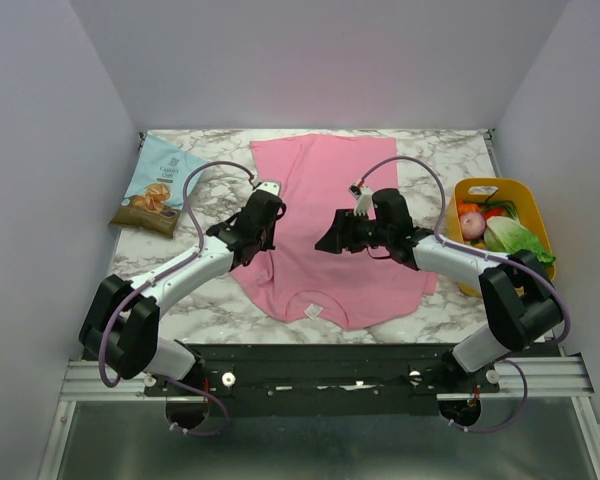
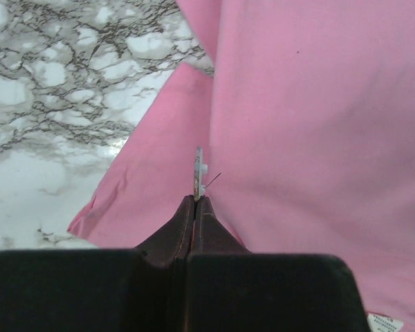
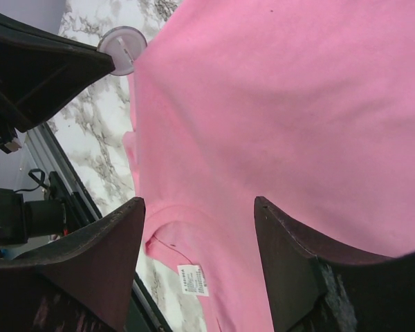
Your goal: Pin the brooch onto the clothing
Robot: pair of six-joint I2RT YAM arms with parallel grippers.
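Over the left side of the T-shirt (image 2: 318, 124), I have the brooch (image 2: 198, 169) clamped edge-on in the left hand (image 2: 196, 200), not yet pinned; the right hand (image 3: 199, 204) stands spread and empty.

The T-shirt (image 1: 320, 200) is showing plain pink, its small label (image 1: 313, 311) is showing white with faint print, and the table (image 1: 210, 300) is showing white marble with grey-brown veins. The brooch (image 3: 123, 50) is gleaming pale silvery-grey with a pinkish tint. The snack bag (image 1: 160, 188) is showing light blue with orange and brown, while the basket (image 1: 477, 184) is showing yellow around green, red and pink vegetables (image 1: 510, 240).
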